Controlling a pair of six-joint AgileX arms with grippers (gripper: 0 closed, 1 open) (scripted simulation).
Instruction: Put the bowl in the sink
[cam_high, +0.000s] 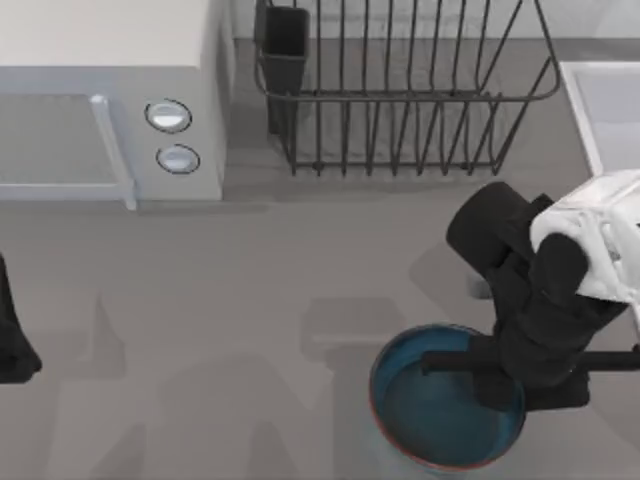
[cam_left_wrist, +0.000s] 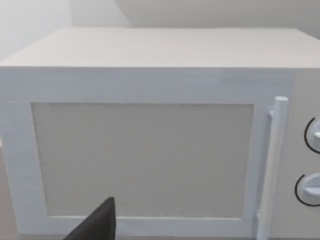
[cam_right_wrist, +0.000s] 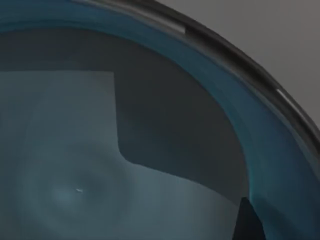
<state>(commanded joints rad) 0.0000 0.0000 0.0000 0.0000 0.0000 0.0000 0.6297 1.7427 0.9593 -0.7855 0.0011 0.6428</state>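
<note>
Bowl (cam_high: 440, 420) sits upright, mouth up, round with no long axis, on the grey table (cam_high: 250, 290) near its front edge, right of centre. The right gripper (cam_high: 520, 385) hangs over its right rim; whether its fingers are open I cannot tell. The left arm (cam_high: 12, 340) waits at the left edge. Farther back stand the microwave (cam_high: 110, 100) and dish rack (cam_high: 400, 100), with the sink (cam_high: 610, 105) at far right.

A grey table (cam_high: 250, 260) carries a white microwave (cam_high: 110, 100) beside a dark wire dish rack (cam_high: 400, 100).
</note>
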